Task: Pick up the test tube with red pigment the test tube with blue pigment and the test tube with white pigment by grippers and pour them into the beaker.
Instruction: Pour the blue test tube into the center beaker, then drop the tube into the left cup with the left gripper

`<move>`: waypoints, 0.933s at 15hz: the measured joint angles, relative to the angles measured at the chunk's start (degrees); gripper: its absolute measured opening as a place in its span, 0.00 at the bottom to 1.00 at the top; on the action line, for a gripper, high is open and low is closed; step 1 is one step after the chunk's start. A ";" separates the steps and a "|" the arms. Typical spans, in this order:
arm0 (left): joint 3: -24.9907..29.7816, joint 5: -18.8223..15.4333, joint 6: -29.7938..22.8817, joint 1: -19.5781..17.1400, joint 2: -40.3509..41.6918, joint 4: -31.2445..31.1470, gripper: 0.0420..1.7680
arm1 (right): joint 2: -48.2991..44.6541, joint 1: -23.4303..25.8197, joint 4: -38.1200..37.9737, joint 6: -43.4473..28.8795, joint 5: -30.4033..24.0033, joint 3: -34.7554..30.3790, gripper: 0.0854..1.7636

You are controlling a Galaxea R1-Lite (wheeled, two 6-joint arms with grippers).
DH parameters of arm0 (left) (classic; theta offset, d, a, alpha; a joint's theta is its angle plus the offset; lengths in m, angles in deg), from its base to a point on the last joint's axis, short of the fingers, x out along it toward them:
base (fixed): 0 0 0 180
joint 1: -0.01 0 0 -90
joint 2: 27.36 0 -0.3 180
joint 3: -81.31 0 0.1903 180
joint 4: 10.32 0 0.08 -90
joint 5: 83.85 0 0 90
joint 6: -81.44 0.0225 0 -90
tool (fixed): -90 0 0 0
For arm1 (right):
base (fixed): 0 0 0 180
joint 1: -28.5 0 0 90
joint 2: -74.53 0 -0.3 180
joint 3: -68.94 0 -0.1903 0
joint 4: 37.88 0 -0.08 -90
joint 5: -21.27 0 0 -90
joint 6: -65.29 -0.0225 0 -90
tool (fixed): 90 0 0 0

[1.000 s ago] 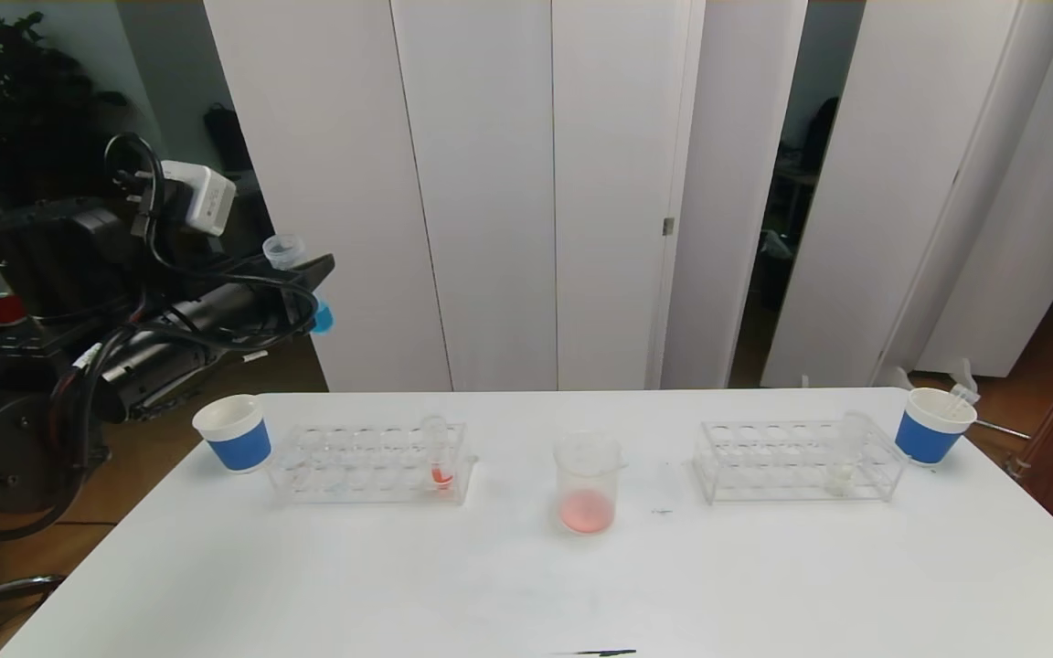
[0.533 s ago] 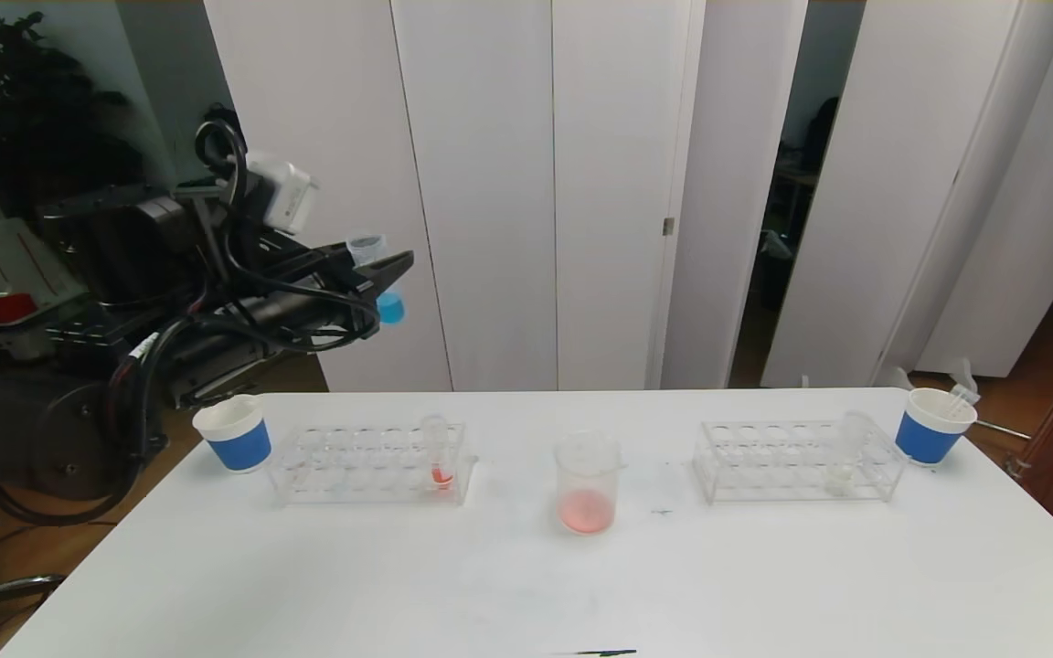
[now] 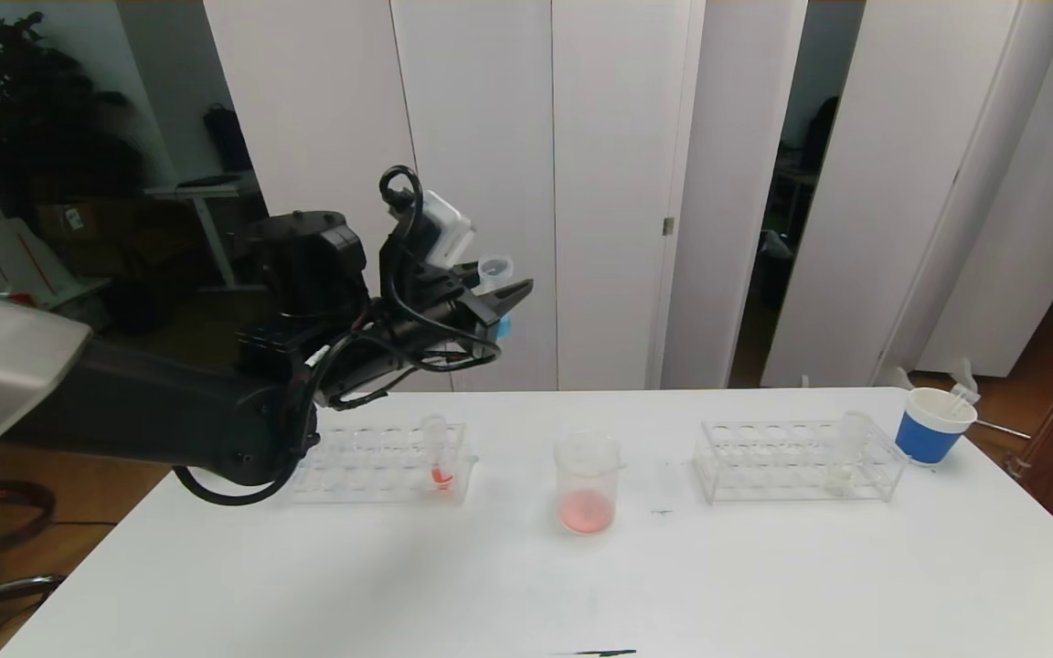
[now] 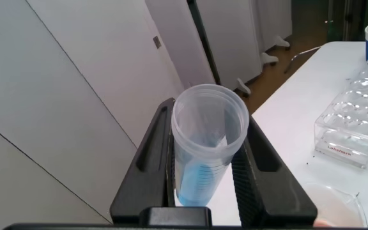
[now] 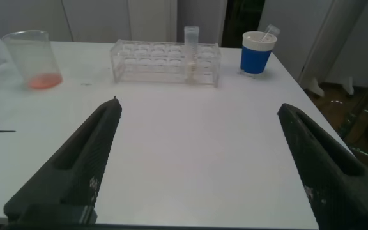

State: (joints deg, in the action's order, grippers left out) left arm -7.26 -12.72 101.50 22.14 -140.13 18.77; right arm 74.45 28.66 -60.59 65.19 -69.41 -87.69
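Observation:
My left gripper (image 3: 505, 302) is shut on the test tube with blue pigment (image 3: 496, 274), held upright high above the table, left of and well above the beaker (image 3: 588, 482). In the left wrist view that tube (image 4: 204, 150) sits between the two black fingers, blue at its bottom. The beaker has pink-red pigment in its bottom. A test tube with red pigment (image 3: 437, 453) stands in the left rack (image 3: 371, 464). The test tube with white pigment (image 3: 846, 454) stands in the right rack (image 3: 792, 461). My right gripper (image 5: 198, 106) hangs open over bare table, holding nothing.
A blue-and-white paper cup (image 3: 933, 424) with a used tube in it stands at the table's far right corner. White cabinet doors close off the back. A short black mark (image 3: 595, 652) lies at the table's near edge.
My left arm has swung right and forward with the blue tube, from beyond the table's left corner to above the left rack. It now hides the left paper cup.

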 joint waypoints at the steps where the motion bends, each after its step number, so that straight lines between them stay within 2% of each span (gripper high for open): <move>1: -0.74 -2.13 0.22 0.39 -1.38 1.76 0.32 | 0.00 0.00 0.00 0.02 0.02 0.00 0.99; 3: -1.29 -3.93 1.34 0.83 -3.78 6.14 0.32 | 0.00 0.00 0.00 0.00 0.00 0.00 0.99; 7: -1.72 -4.55 6.00 1.74 -8.63 11.00 0.32 | 0.00 0.02 0.02 0.00 0.02 0.00 0.99; 8: -1.88 -5.92 6.72 1.82 -9.68 12.84 0.32 | 0.00 0.02 0.00 0.00 0.02 0.00 0.99; 9: -1.93 -8.74 7.24 1.83 -10.58 14.10 0.32 | 0.00 0.02 0.00 0.00 0.00 0.00 0.99; 11: -1.66 -11.78 12.15 1.82 -11.87 14.76 0.32 | 0.00 0.02 0.00 0.00 0.02 0.00 0.99; 14: -1.39 -13.57 20.14 1.72 -14.14 16.36 0.32 | 0.00 0.02 0.02 0.00 0.02 0.00 0.99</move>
State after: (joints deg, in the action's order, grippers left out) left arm -8.65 -26.29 121.64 23.86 -154.27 35.13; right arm 74.45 28.69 -60.57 65.19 -69.38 -87.69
